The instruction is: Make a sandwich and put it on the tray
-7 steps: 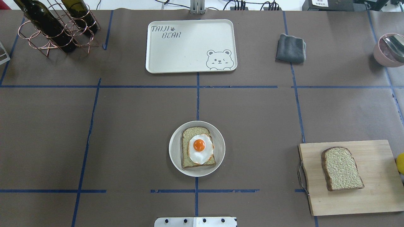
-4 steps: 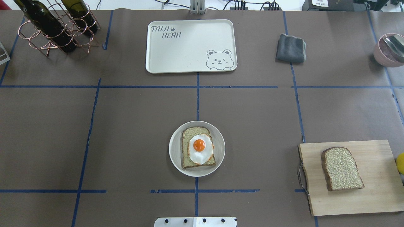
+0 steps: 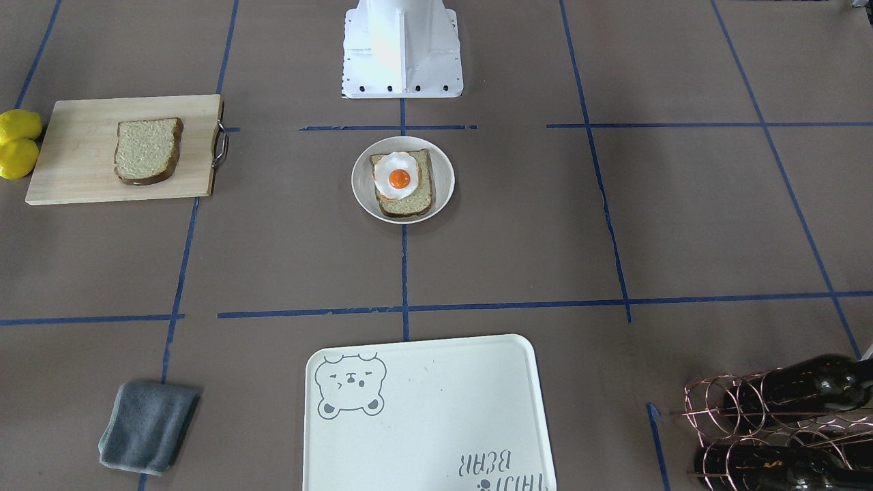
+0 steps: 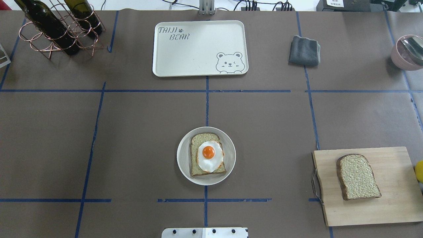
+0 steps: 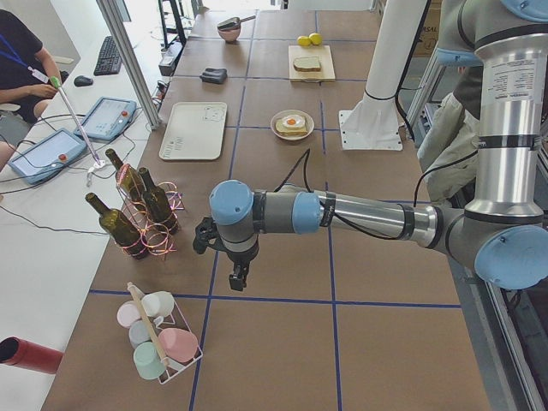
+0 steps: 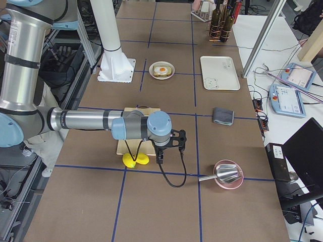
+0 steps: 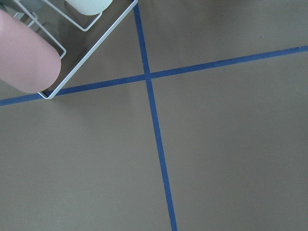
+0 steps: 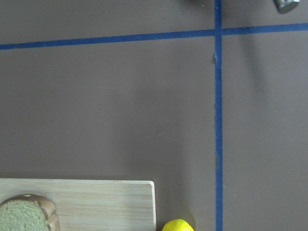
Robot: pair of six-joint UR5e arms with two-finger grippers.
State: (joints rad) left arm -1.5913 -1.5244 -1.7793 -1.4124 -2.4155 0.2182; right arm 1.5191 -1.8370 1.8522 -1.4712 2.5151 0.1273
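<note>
One bread slice (image 4: 202,138) lies on a small round white plate (image 4: 181,155) at the table's near centre, with the fried egg (image 4: 209,155) on top of it. The second bread slice (image 4: 358,177) lies on a wooden cutting board (image 4: 393,205) at the near right. The cream bear tray (image 4: 198,49) sits at the far centre and holds nothing. My left gripper (image 5: 238,276) hangs over bare table far to the left, near a mug rack. My right gripper (image 6: 160,159) hangs far to the right, beside the lemons. I cannot tell whether either is open or shut.
A copper rack with wine bottles (image 4: 56,29) stands at the far left. A grey cloth (image 4: 304,50) and a pink bowl (image 4: 406,53) lie at the far right. Two lemons (image 3: 17,143) sit beside the board. A mug rack (image 5: 158,338) stands past the left end.
</note>
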